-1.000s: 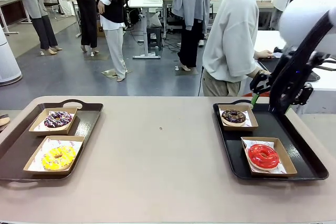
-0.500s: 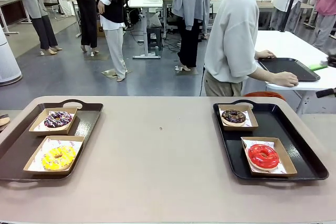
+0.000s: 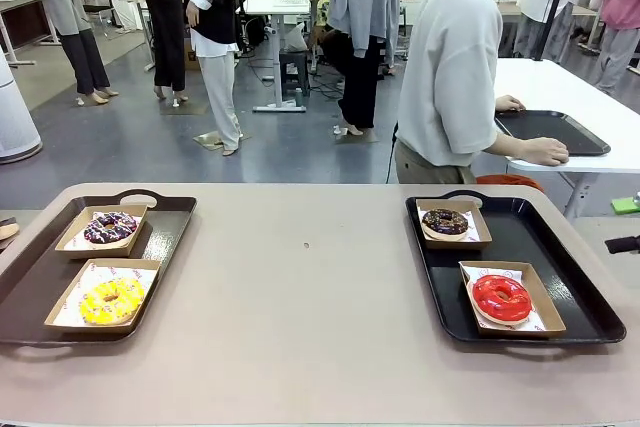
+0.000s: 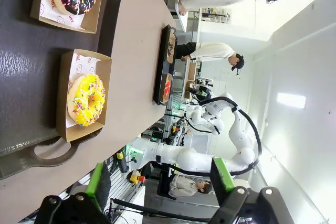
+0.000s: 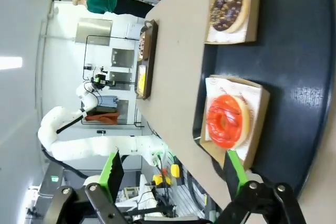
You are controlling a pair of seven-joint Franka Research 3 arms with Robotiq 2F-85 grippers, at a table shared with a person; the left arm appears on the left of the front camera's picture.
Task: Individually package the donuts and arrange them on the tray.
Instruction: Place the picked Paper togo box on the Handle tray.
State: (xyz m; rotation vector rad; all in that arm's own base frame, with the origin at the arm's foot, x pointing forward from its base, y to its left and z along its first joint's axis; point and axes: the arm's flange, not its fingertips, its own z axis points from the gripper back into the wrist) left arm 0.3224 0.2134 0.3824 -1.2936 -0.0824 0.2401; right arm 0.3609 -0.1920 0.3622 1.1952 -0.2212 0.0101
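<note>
All four donuts boxed and on trays, both grippers pulled back with nothing held.

Front: purple donut (image 3: 110, 228) and yellow donut (image 3: 111, 300) in cardboard boxes (image 3: 59, 318) on left tray (image 3: 170, 222); chocolate donut (image 3: 445, 222) and red donut (image 3: 501, 297) boxed on right tray (image 3: 560, 267); person (image 3: 455, 67) at far side, turned toward another table. Left wrist: left gripper (image 4: 157, 184) spread wide, nothing between the green pads (image 4: 98, 185), hanging off the near end of the tray with the yellow and purple rings (each sitting in its own box). Right wrist: right gripper (image 5: 173, 174) likewise wide apart and empty, looking onto red and chocolate rings. Looks like packaging and arranging finished, final retreat step; next move probably calls for nothing beyond parking clear, or a check of box alignment.
</note>
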